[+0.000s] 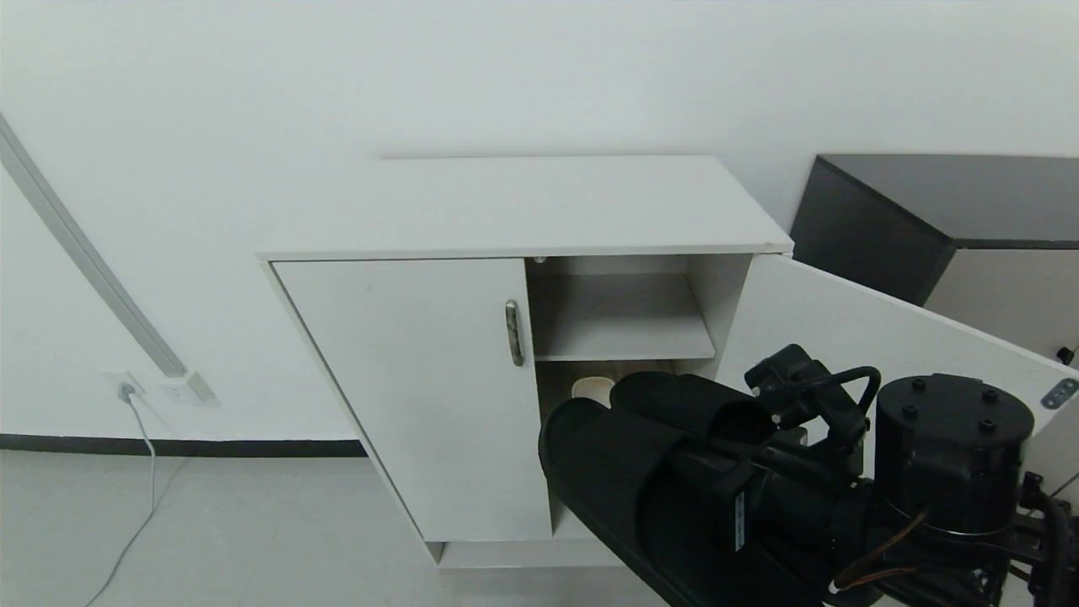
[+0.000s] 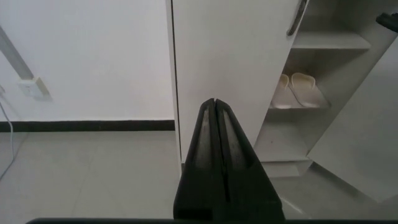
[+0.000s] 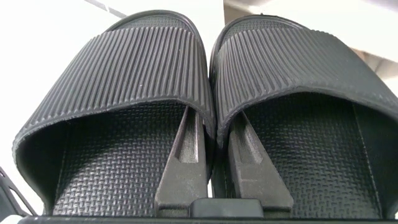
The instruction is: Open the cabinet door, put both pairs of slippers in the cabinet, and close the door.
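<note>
You see the white cabinet (image 1: 523, 202) standing on the grey floor (image 1: 211, 531), and on its second shelf (image 2: 297, 107) a pair of cream slippers (image 2: 301, 89) lies side by side.

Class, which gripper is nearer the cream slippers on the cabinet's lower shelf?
Right. The right gripper, shut on the black ribbed slippers, is just before the cream slippers; the left gripper sits farther back, facing the closed white door.
</note>
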Motion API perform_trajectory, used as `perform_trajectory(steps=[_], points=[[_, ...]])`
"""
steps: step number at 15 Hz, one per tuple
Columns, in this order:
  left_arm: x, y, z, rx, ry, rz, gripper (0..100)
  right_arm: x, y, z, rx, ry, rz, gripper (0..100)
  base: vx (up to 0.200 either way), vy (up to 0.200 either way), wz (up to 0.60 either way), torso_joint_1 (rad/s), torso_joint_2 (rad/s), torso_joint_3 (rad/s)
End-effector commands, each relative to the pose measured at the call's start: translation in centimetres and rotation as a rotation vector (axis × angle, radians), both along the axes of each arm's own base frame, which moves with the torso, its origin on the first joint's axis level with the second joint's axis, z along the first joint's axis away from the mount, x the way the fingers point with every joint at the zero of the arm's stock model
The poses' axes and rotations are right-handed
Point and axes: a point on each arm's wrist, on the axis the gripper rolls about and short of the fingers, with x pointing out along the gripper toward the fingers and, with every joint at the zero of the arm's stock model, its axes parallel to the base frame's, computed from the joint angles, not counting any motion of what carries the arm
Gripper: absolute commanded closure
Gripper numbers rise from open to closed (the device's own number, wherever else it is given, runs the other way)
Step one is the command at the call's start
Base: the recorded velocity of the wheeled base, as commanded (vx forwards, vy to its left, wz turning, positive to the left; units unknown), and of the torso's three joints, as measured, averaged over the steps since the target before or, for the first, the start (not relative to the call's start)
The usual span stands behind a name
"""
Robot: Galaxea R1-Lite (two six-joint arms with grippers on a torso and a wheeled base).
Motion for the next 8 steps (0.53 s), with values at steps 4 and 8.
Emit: perform_trajectory(steps=[4, 8], points=[[0.01, 0.00, 0.01, -0.001, 0.001, 0.000, 100, 0.21, 0.27, -0.50, -0.007, 0.005, -0.001, 100, 0.000, 0.000, 0.00, -0.170, 0.49, 0.320], [0.01, 0.00, 0.01, -0.001, 0.001, -0.001, 100, 0.16, 0.28, -0.54, -0.007, 0.006, 0.002, 100, 0.000, 0.000, 0.00, -0.141, 0.47, 0.331]])
